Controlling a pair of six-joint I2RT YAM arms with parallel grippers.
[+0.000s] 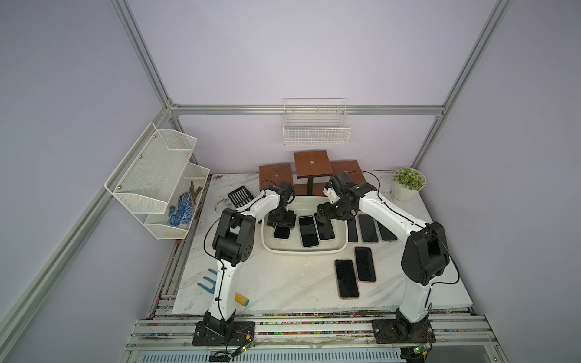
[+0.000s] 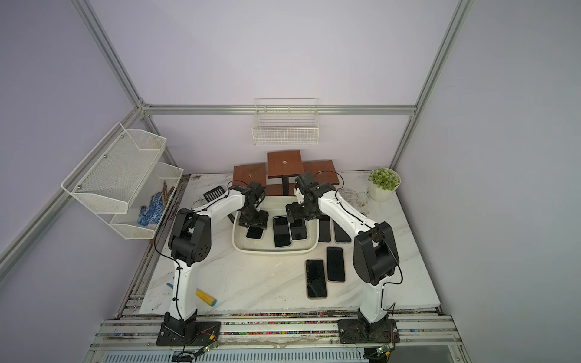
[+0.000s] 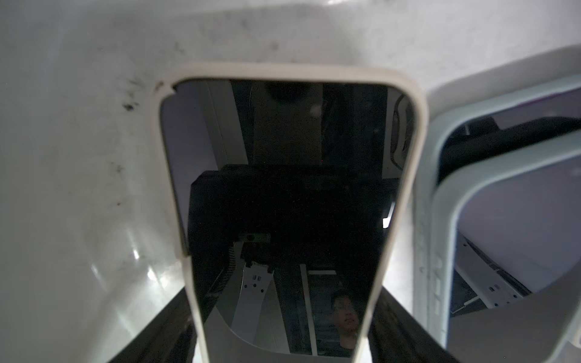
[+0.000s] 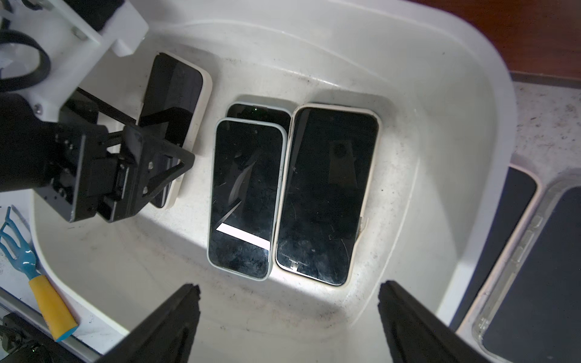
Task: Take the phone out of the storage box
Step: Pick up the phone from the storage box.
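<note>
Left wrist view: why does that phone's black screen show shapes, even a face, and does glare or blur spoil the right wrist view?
In the left wrist view, the dark glass of the cream-cased phone mirrors the arm and a person's face; in the right wrist view, a white glare strip crosses the pale-blue-cased phone, and the right end effector looks out of focus.

The counter (image 1: 283, 283) is a white slab with grey marbling, scattered with dark crumbs along its far edge. A white storage box (image 1: 301, 251) sits near the middle. Just beside the box, three phones (image 1: 367, 228) lie face up in a row, with two more phones (image 1: 346, 278) nearer the front edge. At the back stand brown wooden stands (image 1: 312, 163), a potted plant (image 1: 405, 185) in the corner, and a black slotted piece (image 1: 240, 195). A blue hand rake (image 1: 207, 281) with a yellow handle lies at the front.
</note>
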